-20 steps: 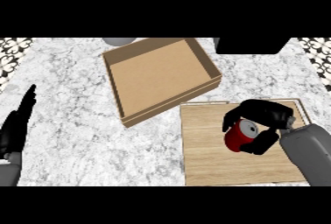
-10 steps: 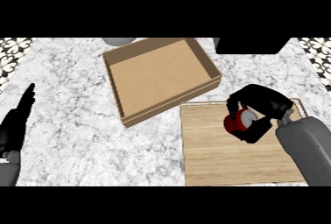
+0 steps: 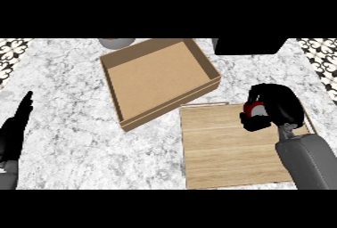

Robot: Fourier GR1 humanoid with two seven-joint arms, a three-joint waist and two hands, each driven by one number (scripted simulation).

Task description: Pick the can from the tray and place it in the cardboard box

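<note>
Counter: marble-patterned counter (image 3: 79, 133) filled the head view, and I had the whole work area in sight.
Cardboard box: the cardboard box (image 3: 154, 78) sat open and askew, far-left of the tray, one corner just beside the tray's far edge. I saw nothing inside it.
Tray: the wooden tray (image 3: 223, 147) lay near-right, with bare boards showing.
Can: the red can (image 3: 252, 108) was over the middle of the tray's far edge, not yet at the box. I couldn't tell whether it had cleared the boards.
Right hand: the right hand (image 3: 276, 107) was curled round the can, hiding all but a sliver of red and a pale end.
Left hand: the left hand (image 3: 13, 133) rested open at the left edge, fingers up, well apart from everything.
Risk, box wall: the route ran left over the box's near wall. Carried low, I judged the can's bottom could clip that rim and shove the box.
Risk, hold: with so little of the can showing, I couldn't judge how it sat in the fingers. A skewed hold might let it slip mid-swing.
Risk, release: let go on a slant, it would likely topple and roll inside the box.
</note>
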